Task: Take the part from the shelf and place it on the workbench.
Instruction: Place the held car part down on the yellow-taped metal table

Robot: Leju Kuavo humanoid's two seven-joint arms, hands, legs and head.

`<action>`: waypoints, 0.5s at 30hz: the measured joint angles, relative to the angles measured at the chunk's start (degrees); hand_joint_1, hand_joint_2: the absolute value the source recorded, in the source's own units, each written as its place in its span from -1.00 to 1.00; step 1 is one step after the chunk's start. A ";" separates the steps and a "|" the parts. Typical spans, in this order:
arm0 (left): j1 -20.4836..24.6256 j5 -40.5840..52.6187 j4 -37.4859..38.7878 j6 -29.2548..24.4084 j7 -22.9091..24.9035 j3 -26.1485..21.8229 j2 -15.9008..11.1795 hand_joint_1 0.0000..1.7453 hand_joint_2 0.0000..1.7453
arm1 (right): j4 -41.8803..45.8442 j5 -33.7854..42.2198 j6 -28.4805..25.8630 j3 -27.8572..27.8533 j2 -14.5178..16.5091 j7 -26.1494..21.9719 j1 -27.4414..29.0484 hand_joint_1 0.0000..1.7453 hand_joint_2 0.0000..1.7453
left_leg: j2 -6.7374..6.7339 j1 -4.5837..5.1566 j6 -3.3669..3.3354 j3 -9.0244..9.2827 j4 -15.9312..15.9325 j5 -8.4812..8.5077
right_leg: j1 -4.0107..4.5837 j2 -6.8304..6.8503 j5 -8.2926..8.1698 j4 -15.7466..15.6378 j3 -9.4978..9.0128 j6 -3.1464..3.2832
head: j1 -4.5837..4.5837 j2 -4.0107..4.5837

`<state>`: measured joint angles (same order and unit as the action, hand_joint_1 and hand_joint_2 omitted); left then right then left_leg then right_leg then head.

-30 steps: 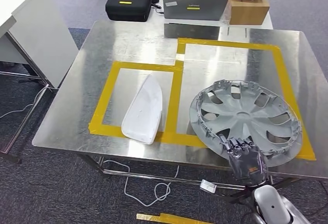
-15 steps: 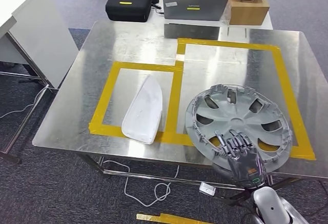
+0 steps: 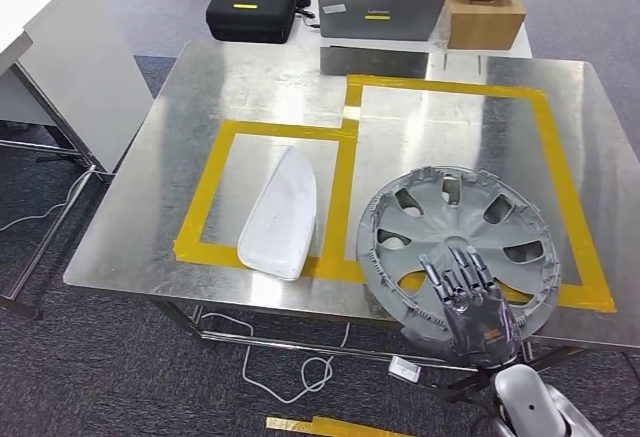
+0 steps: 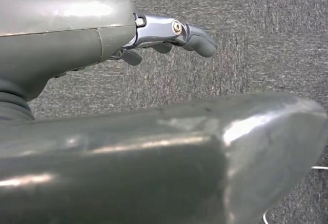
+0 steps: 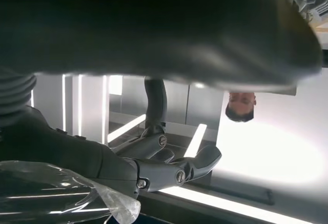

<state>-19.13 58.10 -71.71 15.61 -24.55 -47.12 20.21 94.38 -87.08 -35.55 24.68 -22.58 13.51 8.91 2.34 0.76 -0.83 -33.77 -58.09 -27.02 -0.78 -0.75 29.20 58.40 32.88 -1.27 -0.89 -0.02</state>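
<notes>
Now at the placing step — the grey plastic wheel cover (image 3: 458, 247) lies on the steel workbench (image 3: 264, 97) inside the larger yellow tape square (image 3: 555, 147), its near rim overhanging the table edge. Fingers of the right hand (image 3: 472, 307) are spread flat over that rim, apparently no longer gripping; next comes a clean lift away. From its wrist camera, the left hand (image 4: 170, 32) hangs over carpet, fingers loosely extended, holding nothing.

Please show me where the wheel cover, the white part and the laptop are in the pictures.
wheel cover (image 3: 462, 225): head view, on its central hub.
white part (image 3: 281, 215): head view, middle of its curved surface.
laptop (image 3: 381, 9): head view, back of its lid.
</notes>
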 joint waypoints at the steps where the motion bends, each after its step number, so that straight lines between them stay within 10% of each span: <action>1: 0.01 0.00 0.01 -0.05 0.00 0.00 0.02 -1.00 -1.00 | 0.00 0.00 -0.05 0.00 0.00 0.01 0.02 -1.00 -1.00 | 0.00 0.00 0.00 0.01 0.00 0.00 | 0.00 0.00 0.00 0.00 -0.01 0.00 | 0.00 0.00; 15: -1.03 -2.76 -0.02 -1.08 1.45 0.71 0.12 -1.00 -1.00 | 3.73 10.13 1.16 -0.35 1.67 -3.31 1.34 -1.00 -1.00 | 0.00 0.00 0.01 0.09 0.00 -0.01 | 0.01 -0.01 0.01 0.00 -0.07 0.00 | 0.01 0.00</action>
<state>-20.16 55.34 -71.73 14.54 -23.10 -46.41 20.33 98.11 -76.95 -34.39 24.33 -20.91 10.21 10.25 2.34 0.76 -0.82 -33.67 -58.09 -27.03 -0.77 -0.76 29.21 58.40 32.81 -1.27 -0.89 -0.02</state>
